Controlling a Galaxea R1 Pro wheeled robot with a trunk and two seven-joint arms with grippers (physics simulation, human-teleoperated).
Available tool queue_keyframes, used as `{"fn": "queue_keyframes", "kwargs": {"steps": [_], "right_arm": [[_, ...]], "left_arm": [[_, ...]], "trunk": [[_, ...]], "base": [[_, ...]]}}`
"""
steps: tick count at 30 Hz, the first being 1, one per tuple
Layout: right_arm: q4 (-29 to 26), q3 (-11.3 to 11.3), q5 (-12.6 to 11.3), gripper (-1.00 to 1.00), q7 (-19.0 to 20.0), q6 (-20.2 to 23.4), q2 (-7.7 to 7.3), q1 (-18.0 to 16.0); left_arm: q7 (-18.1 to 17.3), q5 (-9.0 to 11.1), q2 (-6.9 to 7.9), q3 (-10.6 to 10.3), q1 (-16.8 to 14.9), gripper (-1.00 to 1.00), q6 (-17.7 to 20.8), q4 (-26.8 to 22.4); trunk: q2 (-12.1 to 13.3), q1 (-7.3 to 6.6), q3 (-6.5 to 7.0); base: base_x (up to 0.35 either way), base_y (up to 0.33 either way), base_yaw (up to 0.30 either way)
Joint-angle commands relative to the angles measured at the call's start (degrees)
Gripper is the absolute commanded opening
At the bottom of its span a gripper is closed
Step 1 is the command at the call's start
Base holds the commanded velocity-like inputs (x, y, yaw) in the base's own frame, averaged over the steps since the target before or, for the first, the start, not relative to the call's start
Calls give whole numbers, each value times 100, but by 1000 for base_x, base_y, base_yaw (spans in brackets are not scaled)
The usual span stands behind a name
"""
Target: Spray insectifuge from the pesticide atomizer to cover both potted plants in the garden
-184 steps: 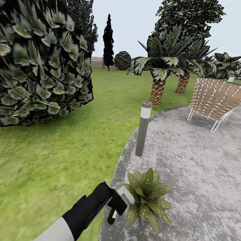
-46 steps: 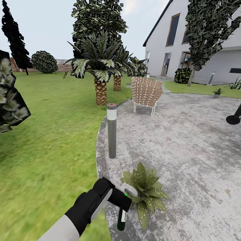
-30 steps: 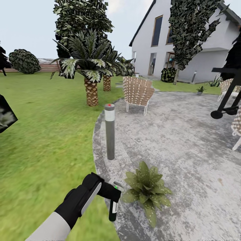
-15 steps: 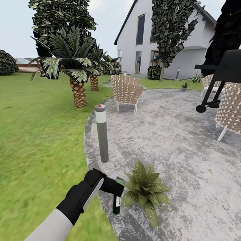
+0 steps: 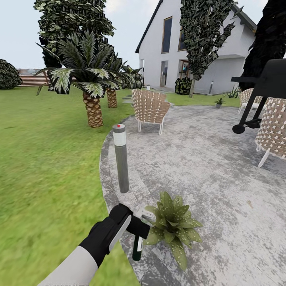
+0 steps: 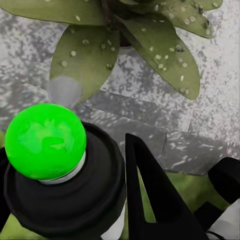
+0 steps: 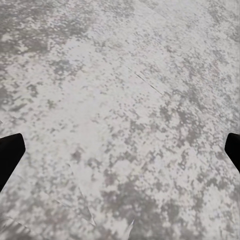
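One potted plant [image 5: 173, 226] sits at the near left edge of the paved patio [image 5: 214, 167]. Just left of it, the left hand [image 5: 139, 229] is clamped on the pesticide atomizer [image 5: 138, 246], bottle hanging down. The right hand's [image 7: 120, 150] fingertips stand wide apart over bare paving.

The left gripper [image 5: 140, 229], closed on the spray bottle [image 5: 137, 247], hangs just beside a low potted plant [image 5: 173, 225], whose leaves crowd the space ahead of it. A grey lamp post [image 5: 120, 157] stands upright beyond, near the paving edge. Open lawn [image 5: 47, 167] lies to the left. Bare paving [image 5: 206, 171] stretches to the right, with wicker chairs [image 5: 149, 106] well apart.
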Motion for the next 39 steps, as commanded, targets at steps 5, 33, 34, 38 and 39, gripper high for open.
{"fn": "queue_keyframes", "kwargs": {"steps": [5,33,34,38,39], "right_arm": [[5,0,8,100,0,0,0,0],[-9,0,0,100,9,0,0,0],[-9,0,0,100,9,0,0,0],[-9,0,0,100,6,0,0,0],[-9,0,0,100,3,0,0,0]], "left_arm": [[-30,46,3,-2,-8,-100,0,-79],[2493,1738,-176,-949,299,-100,-391,-281],[2500,1746,-171,-946,299,-100,-387,-270],[2795,1928,-163,-920,299,-100,-384,248],[2963,2083,-162,-917,299,-100,-384,266]], "trunk": [[0,0,0],[0,0,0],[0,0,0],[0,0,0],[0,0,0]], "base": [[0,0,-52],[-86,-47,-70],[0,0,-285],[0,0,-287],[0,0,-287]]}}
